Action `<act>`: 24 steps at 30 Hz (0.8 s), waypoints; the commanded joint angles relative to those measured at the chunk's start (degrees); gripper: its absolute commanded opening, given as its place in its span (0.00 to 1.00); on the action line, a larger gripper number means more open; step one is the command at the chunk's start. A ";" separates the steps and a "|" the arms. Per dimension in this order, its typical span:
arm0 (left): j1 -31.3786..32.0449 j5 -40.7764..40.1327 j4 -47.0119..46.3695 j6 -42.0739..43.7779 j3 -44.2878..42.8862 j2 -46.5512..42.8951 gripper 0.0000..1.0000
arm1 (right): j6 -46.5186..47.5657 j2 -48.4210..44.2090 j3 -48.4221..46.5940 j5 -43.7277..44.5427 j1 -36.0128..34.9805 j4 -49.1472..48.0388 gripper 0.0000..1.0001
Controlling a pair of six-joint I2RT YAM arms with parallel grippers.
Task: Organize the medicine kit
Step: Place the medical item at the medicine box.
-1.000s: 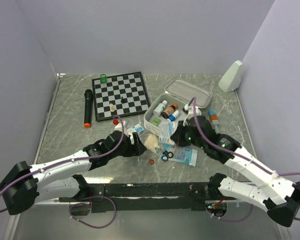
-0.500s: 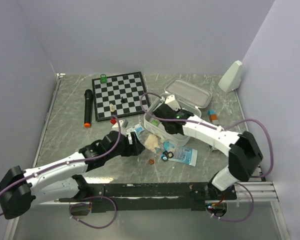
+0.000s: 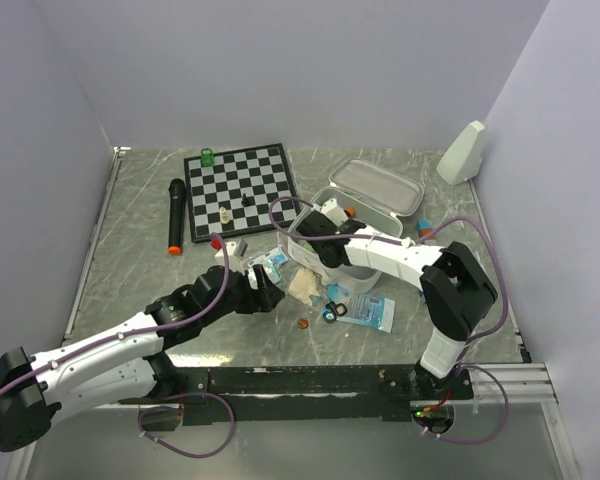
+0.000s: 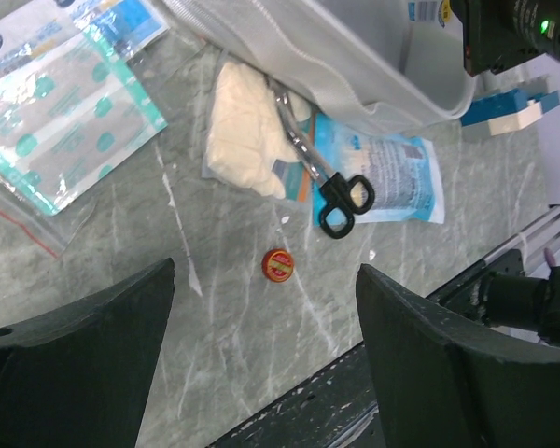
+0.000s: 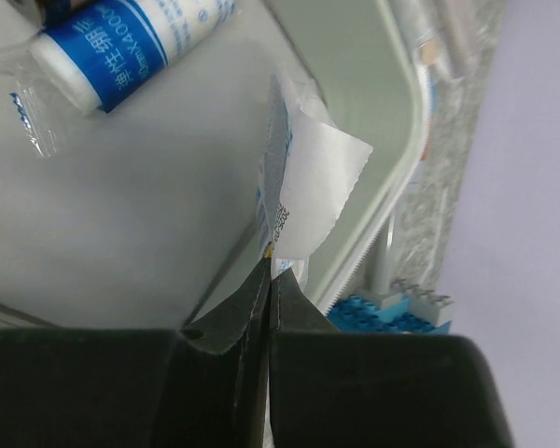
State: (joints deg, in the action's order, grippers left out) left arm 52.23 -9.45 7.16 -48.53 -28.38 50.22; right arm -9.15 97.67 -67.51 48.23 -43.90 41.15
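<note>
The grey marbled table (image 3: 130, 260) carries a chessboard (image 3: 242, 190), a black torch (image 3: 176, 215) beside it, the white medicine kit (image 3: 377, 186), plaster packs (image 4: 56, 103), a gauze pad (image 4: 247, 131), a blue packet (image 4: 401, 177) and a small red cap (image 4: 277, 265).

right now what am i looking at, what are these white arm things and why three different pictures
Two robot arms are bolted to a table. The wide picture looks down from above and behind; the other two come from cameras on each wrist. The right gripper is shut on a paper sachet inside the open white medicine kit, near a blue-labelled bottle. The left gripper hangs open and empty over scissors, a gauze pad and a red cap. A chessboard lies behind.
</note>
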 commanded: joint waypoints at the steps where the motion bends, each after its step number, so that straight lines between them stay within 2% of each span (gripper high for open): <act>1: 0.24 -0.74 -0.39 1.16 0.08 -0.30 0.83 | -4.64 1.47 -3.33 -3.48 3.02 1.56 0.00; 6: 0.24 -0.74 -0.57 0.81 0.34 -0.38 0.83 | -7.98 3.31 -6.84 -10.33 6.80 3.23 0.00; 16: 0.24 -1.01 0.05 0.55 0.43 -0.03 0.83 | -13.44 10.35 -13.09 -13.59 11.11 8.16 0.00; 18: 0.24 -1.01 -0.04 0.72 0.35 0.06 0.84 | -13.27 9.39 -12.39 -15.09 11.38 7.20 0.16; 21: 0.16 -0.92 0.05 0.81 0.52 0.23 0.84 | -13.09 6.23 -11.42 -17.19 11.38 5.18 0.52; 24: 0.24 -0.74 -0.21 1.07 0.43 0.49 0.84 | -13.26 3.24 -11.33 -18.60 11.29 4.65 0.64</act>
State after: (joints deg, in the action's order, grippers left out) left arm 52.23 -9.93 8.05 -48.51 -28.05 50.48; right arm -21.65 106.59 -78.11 31.92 -32.95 46.15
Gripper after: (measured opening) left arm 0.840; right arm 0.595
